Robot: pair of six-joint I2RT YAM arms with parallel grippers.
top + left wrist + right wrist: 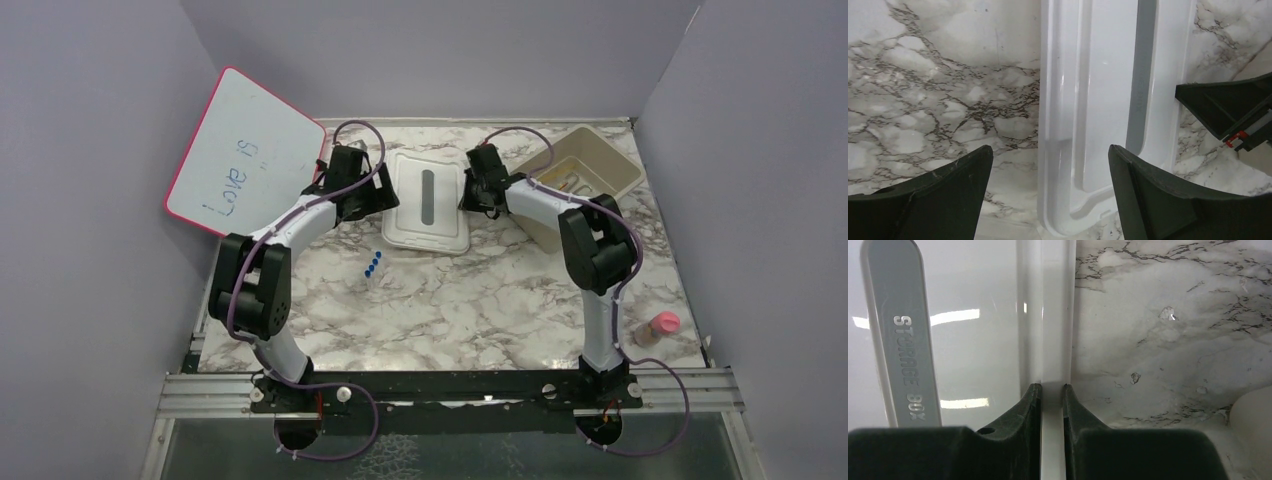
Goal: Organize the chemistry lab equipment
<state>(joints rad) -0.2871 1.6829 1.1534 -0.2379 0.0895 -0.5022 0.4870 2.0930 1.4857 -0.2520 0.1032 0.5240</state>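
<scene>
- The white lid (430, 200) lies flat on the marble table (450, 310), towards the far side between the two arms; a grey strip marked "STORAGE BOX" runs along its middle.
- The right gripper (1052, 390) is clamped on the lid's right rim — the thin white edge is pinched between its fingers.
- The left gripper (1050, 160) is held wide apart astride the lid's left rim, one finger over the table and one over the lid; nothing is gripped by it.
- The step in hand is judged to be a two-handed lift of the lid. The left fingers should be closed squarely on the rim before anything is raised, so the lid is not tipped by the right grip alone.
- Both sides should then be lifted together and kept level towards the beige box (610, 160) at the far right; what is inside it cannot be made out.
- The tiny blue pieces (372, 265) lie loose on the table just near of the lid's left corner — they should probably be boxed before the lid is fitted.
</scene>
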